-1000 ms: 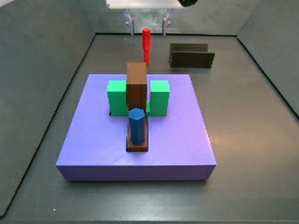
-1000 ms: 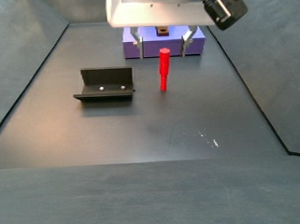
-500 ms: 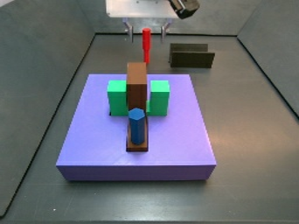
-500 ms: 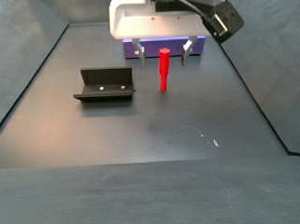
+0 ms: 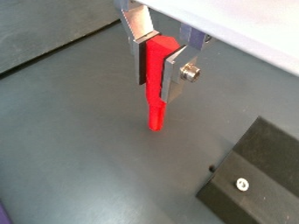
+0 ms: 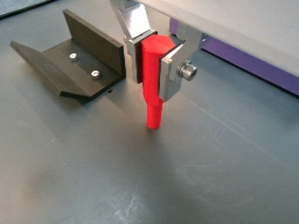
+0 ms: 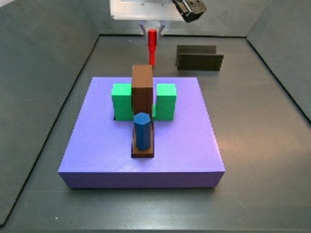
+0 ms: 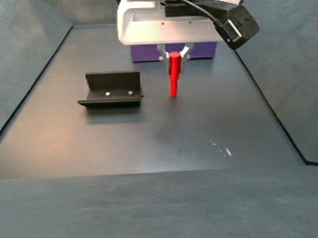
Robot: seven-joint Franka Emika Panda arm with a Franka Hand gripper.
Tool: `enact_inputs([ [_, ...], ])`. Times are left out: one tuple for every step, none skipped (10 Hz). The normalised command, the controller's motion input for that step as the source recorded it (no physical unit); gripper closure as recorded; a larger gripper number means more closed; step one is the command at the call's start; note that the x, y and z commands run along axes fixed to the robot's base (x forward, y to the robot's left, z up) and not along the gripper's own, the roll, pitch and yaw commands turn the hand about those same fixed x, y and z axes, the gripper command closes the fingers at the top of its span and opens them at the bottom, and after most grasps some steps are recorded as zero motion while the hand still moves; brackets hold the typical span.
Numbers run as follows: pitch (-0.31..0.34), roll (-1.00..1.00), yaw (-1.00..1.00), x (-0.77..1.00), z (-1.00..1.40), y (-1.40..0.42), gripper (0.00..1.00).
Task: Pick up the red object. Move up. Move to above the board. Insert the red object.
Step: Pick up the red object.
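The red object (image 8: 173, 79), a thin red peg, stands upright on the dark floor, beyond the purple board (image 7: 144, 146) in a side view. My gripper (image 8: 175, 57) is down over its upper part and shut on it. In both wrist views the silver fingers (image 5: 177, 74) (image 6: 176, 68) press flat against the two sides of the peg (image 5: 155, 98) (image 6: 152, 92). Its lower end sticks out below them. In a side view the peg (image 7: 152, 44) stands under the gripper (image 7: 152, 32).
The board carries two green blocks (image 7: 123, 102), a brown upright block (image 7: 144, 84) and a blue cylinder (image 7: 142, 131). The dark fixture (image 8: 111, 89) stands beside the peg, also seen in other views (image 7: 198, 58) (image 6: 70, 54) (image 5: 254, 175). Grey walls enclose the floor.
My gripper has come down over the peg and its fingers have shut on the peg's upper part. The peg stands where it stood.
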Motion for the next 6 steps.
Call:
enact_inputs([
  [0.000, 0.00, 0.00, 0.00, 0.00, 0.00, 1.00],
  [0.000, 0.00, 0.00, 0.00, 0.00, 0.00, 1.00],
  [0.000, 0.00, 0.00, 0.00, 0.00, 0.00, 1.00],
  [0.000, 0.00, 0.00, 0.00, 0.00, 0.00, 1.00],
  [0.000, 0.00, 0.00, 0.00, 0.00, 0.00, 1.00],
  [0.000, 0.00, 0.00, 0.00, 0.00, 0.00, 1.00],
])
